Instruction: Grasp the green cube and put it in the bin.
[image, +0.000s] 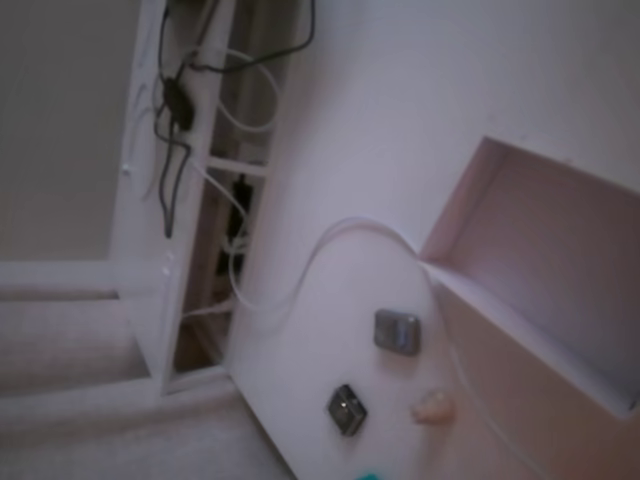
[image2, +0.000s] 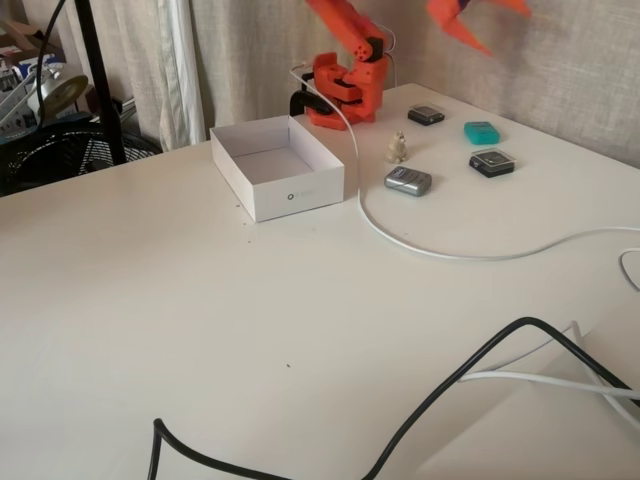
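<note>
The green cube (image2: 481, 131) lies flat on the white table, right of the arm's base; in the other fixed view only a teal sliver of the green cube (image: 370, 476) shows at the bottom edge. The bin (image2: 300, 195), a white shallow box with nothing in it, stands left of the base, and its wall (image: 462, 205) fills the right of that other view. My orange gripper (image2: 508, 30) hangs high above the cube, blurred and cut by the top edge. Its two fingers look spread apart and hold nothing.
Three grey metallic blocks (image2: 408, 180) (image2: 492, 162) (image2: 426, 114) lie around the cube, and a small beige figure (image2: 397, 147) stands near the bin. A white cable (image2: 440, 250) loops across the table; a black cable (image2: 450, 385) crosses the front. The arm's base (image2: 345, 90) is clamped at the far edge.
</note>
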